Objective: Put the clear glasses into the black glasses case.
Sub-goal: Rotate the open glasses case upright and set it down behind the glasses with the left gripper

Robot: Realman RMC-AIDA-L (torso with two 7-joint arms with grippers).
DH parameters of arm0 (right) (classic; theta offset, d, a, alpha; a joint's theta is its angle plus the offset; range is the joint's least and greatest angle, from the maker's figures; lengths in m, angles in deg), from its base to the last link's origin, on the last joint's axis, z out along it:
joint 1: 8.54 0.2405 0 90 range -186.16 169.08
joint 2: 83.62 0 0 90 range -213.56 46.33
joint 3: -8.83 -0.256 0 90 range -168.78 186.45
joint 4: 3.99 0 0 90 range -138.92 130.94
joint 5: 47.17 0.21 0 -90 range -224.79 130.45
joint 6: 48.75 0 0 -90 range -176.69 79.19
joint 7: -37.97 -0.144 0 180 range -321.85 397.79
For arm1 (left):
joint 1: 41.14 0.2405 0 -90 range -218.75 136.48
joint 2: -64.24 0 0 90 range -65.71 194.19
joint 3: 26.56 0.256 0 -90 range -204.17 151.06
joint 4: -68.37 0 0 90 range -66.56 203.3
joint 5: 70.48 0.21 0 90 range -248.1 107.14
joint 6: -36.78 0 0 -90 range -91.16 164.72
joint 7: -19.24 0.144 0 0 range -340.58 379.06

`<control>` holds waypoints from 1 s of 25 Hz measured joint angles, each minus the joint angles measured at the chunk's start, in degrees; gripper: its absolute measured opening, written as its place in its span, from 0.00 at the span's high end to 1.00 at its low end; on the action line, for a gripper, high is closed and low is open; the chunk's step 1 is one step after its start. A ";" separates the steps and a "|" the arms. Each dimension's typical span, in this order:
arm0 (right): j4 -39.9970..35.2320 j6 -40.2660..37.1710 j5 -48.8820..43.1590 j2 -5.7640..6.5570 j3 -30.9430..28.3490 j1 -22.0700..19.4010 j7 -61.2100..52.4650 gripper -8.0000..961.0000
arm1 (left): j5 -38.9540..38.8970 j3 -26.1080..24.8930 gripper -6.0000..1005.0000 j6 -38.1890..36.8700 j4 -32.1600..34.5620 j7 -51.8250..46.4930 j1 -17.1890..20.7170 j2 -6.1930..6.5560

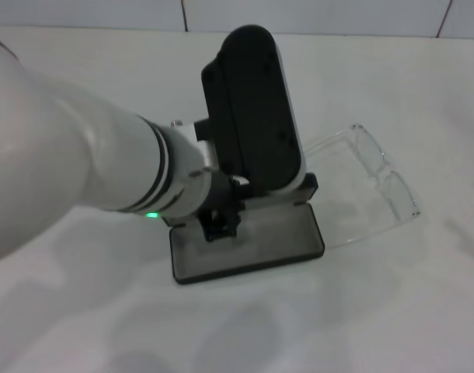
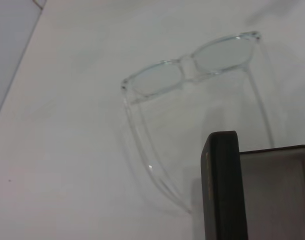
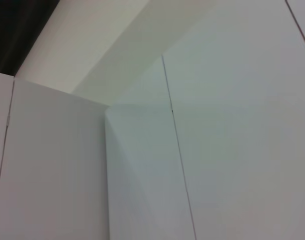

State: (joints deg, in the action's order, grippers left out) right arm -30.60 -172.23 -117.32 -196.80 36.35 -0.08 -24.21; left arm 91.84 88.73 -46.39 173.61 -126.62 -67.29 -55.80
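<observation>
The black glasses case [image 1: 249, 247] lies open in the middle of the white table, its grey-lined tray flat and its lid [image 1: 256, 109] standing upright behind it. The clear glasses [image 1: 381, 177] rest on the table just right of the case, temple arms unfolded and pointing toward it. My left gripper [image 1: 220, 223] reaches in from the left and grips the case by its lid. In the left wrist view the clear glasses [image 2: 192, 67] lie beyond the case's lid edge [image 2: 222, 185]. The right gripper is out of sight.
The white tabletop [image 1: 392, 311] spreads around the case, with a tiled white wall [image 1: 315, 15] along the far edge. The right wrist view shows only white wall panels [image 3: 232, 150].
</observation>
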 joint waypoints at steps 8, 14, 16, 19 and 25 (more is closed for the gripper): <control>0.09 0.00 0.00 -0.02 -0.20 0.61 0.10 0.09 | -0.15 7.34 0.77 -2.30 1.00 -2.85 -0.06 -0.18; 0.15 0.07 -0.03 -0.02 -0.25 1.82 0.15 0.09 | -0.52 10.72 0.76 0.84 -0.09 -4.61 -0.06 -0.36; 0.15 0.08 -0.03 -0.02 -0.26 1.86 0.17 0.09 | -0.57 10.83 0.76 1.57 -0.76 -4.66 -0.05 -0.36; 0.23 0.09 -0.05 -0.02 -0.27 1.94 0.21 0.09 | -0.60 10.98 0.75 2.59 -2.06 -4.67 -0.18 -0.37; 0.49 0.13 -0.08 -0.02 -0.27 1.65 0.30 0.09 | -0.61 11.04 0.75 5.76 -4.98 -4.65 -1.27 -0.37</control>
State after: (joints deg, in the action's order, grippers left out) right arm -30.11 -172.10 -117.40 -196.82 36.07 1.58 -23.91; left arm 91.23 99.77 -40.63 168.63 -131.27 -68.56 -56.17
